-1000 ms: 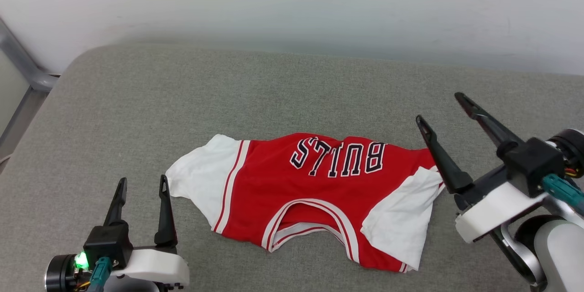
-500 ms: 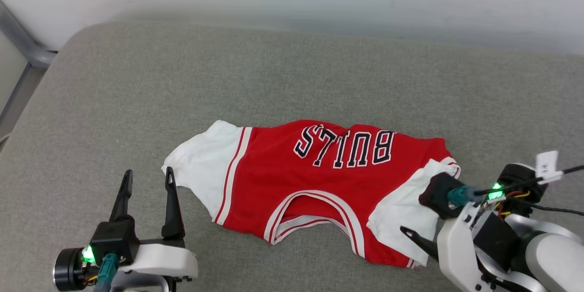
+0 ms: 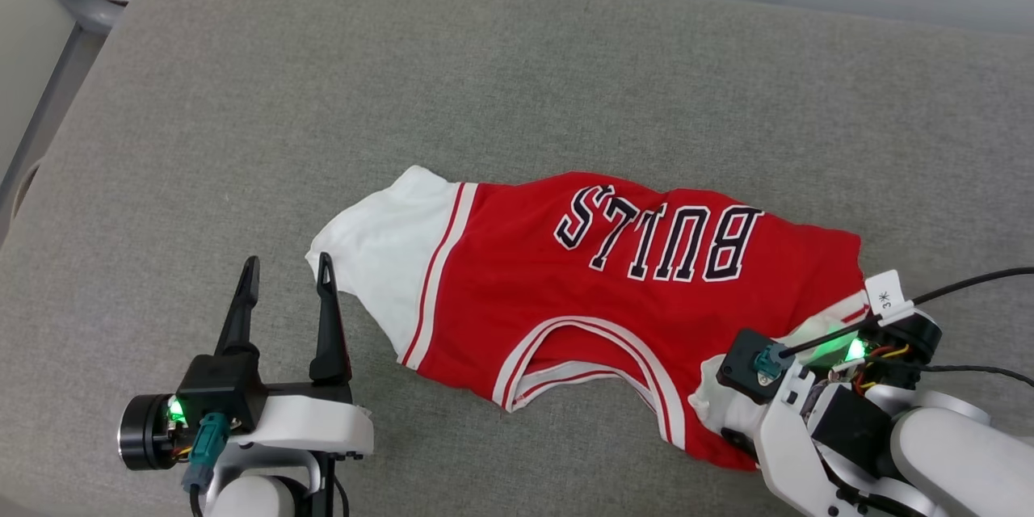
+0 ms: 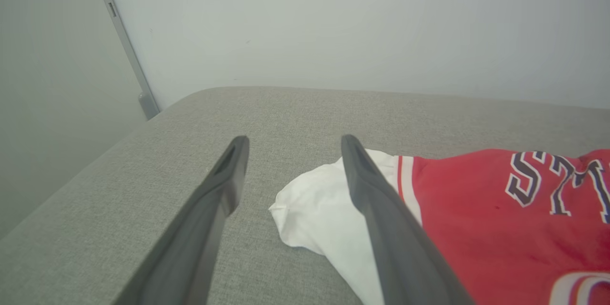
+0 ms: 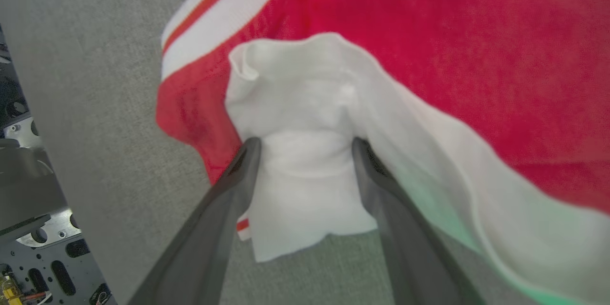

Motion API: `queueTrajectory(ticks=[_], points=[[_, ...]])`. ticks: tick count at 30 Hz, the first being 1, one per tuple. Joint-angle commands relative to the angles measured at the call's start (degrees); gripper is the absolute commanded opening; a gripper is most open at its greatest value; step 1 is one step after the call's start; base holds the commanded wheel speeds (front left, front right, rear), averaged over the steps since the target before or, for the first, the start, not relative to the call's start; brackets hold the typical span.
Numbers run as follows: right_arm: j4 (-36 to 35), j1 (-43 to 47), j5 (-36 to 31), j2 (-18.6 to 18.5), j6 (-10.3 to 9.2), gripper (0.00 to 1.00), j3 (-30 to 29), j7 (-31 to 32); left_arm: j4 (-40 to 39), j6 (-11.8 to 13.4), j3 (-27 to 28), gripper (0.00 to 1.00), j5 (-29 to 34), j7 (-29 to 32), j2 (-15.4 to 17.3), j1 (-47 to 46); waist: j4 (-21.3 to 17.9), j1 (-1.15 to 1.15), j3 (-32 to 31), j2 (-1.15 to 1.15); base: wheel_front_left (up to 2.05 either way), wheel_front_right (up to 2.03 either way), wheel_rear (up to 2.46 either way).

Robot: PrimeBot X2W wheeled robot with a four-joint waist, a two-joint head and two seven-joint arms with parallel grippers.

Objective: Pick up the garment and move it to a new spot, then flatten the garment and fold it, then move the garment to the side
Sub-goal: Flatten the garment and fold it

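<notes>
Red and white, the garment [image 3: 606, 291] lies face up on the grey cushion [image 3: 517, 56], between the two grippers. One second ago the right gripper [image 5: 306, 145] stood raised beside it. Now it has come down onto the right sleeve [image 5: 295, 105], its fingers spread on both sides of a raised fold and not yet pinching. The pick-up therefore seems close. The left gripper [image 3: 288, 261] waits, also spread, with the left sleeve [image 3: 380, 250] just beside it. Nothing blocks the way; a metal frame [image 3: 73, 8] stands well apart, beyond the left gripper.

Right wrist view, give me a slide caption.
Open right claw straddles the white sleeve of the garment on the grey cushion.
</notes>
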Motion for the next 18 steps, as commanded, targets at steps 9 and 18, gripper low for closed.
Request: queueTrajectory(ticks=[9,18], points=[[7.45,0.39,0.57,3.56,0.25,0.35,8.95,-3.63,0.88,-0.79,1.41,1.0,1.23,-0.14,-1.11,-0.89,0.68,-0.01,1.27,0.0,0.0,0.0,0.0],[5.6,-1.7,-2.12,5.06,-0.05,0.0,3.3,-15.21,1.85,-1.98,3.45,1.0,2.1,-0.14,-1.26,0.99,-3.22,-0.01,-2.85,0.0,0.0,0.0,0.0]])
